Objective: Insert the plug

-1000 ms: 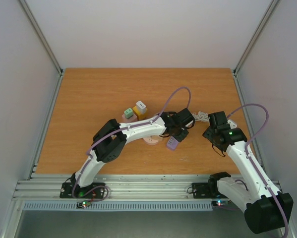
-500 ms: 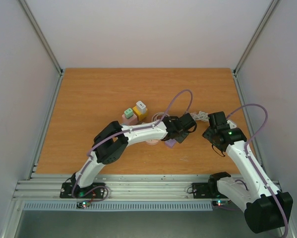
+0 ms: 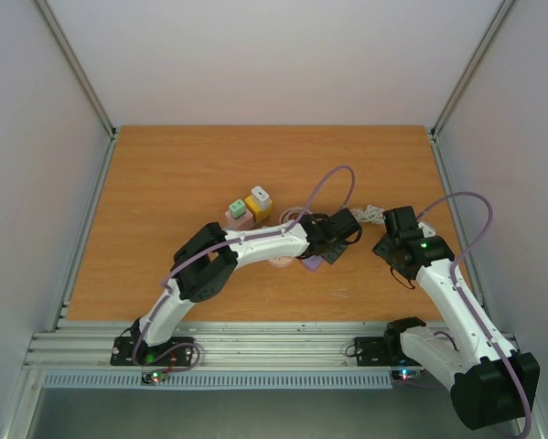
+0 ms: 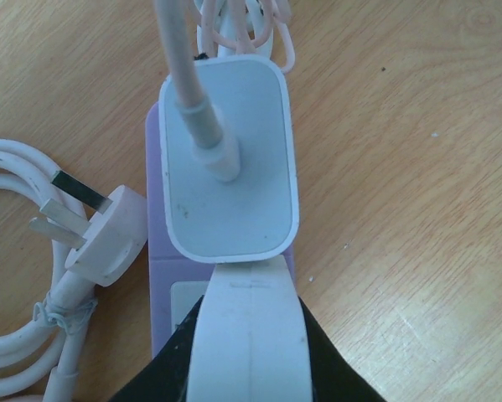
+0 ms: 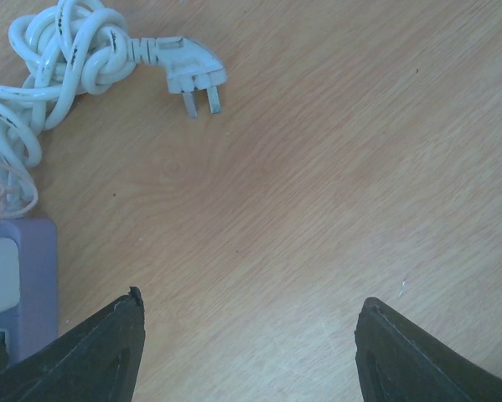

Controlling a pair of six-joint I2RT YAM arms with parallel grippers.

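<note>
**A:** How will the plug point(image 4: 231, 159) handle?

**B:** My guess is a light, rigid block with smooth, rather slippery plastic sides. The stiff cord point(image 4: 182, 67) coming out of its back could tug it askew. Grip it across its two long sides, or push flat on its back.

**A:** Where is it?

**B:** Directly ahead of the left gripper point(image 4: 248, 272), whose fingers are slightly apart with the tips at the plug's near edge. It sits on the purple socket block point(image 4: 157, 251). I cannot tell whether it is fully seated.

**A:** And the right gripper point(image 5: 251, 301)?

**B:** Spread and holding nothing. The block shows at its left.
</note>
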